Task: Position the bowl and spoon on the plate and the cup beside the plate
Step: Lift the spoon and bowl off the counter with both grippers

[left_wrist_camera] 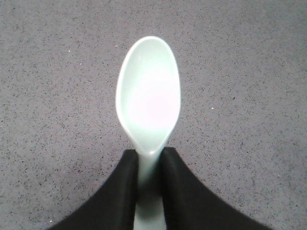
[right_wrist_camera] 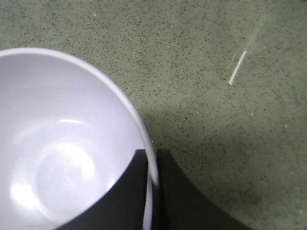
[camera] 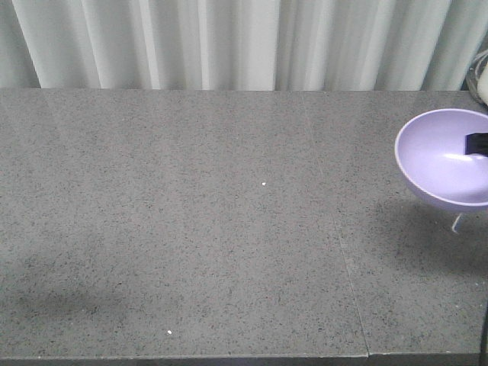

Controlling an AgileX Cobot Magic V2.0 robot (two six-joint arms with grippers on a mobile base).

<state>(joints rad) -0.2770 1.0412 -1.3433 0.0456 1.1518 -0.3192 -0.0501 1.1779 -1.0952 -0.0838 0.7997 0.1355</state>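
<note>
Front overview; close downward wrist views; bowl (camera: 446, 156) shared.

A grey speckled stone counter (camera: 191, 229) fills most of the front view. A thin seam (camera: 347, 259) runs front to back, right of centre. A pale pleated curtain (camera: 229, 42) hangs behind the far edge. A short white stick (camera: 457, 223) lies tilted on the counter near the right side. Two tiny white specks (camera: 264, 183) sit well apart on the surface.

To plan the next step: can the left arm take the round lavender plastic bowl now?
Probably not: the left fingers are shut on the pale mint-green plastic spoon, and the right fingers grip the lavender bowl by its rim.
</note>
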